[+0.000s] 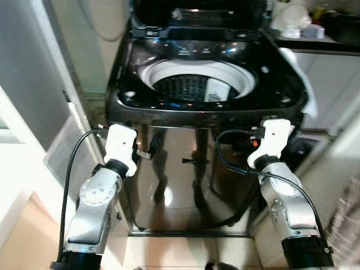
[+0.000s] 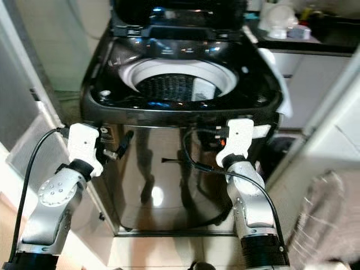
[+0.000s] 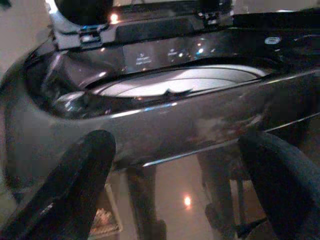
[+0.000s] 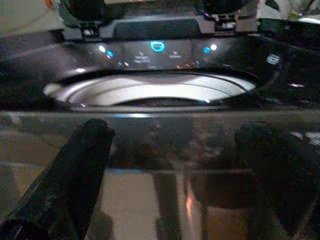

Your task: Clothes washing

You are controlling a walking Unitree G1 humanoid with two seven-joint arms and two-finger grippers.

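A black top-loading washing machine (image 1: 169, 109) stands straight ahead with its lid (image 1: 197, 14) raised. Its white-ringed drum (image 1: 188, 87) is dark inside, with a pale patch (image 1: 216, 90) at its right side that I cannot identify. Lights glow on the control panel (image 4: 157, 47) behind the drum. My left gripper (image 3: 180, 150) is open just before the machine's front rim, nothing between its fingers (image 3: 75, 185). My right gripper (image 4: 175, 132) is open too, at the same height further right, holding nothing. Both arms (image 1: 101, 191) reach up from below towards the glossy front panel (image 1: 185, 185).
A white cloth (image 1: 304, 84) hangs over the machine's right side. A dark counter (image 1: 315, 39) at the back right carries white items (image 1: 289, 19). A white cabinet (image 1: 332, 79) stands to the right, and a grey door and wall (image 1: 28, 84) close in on the left.
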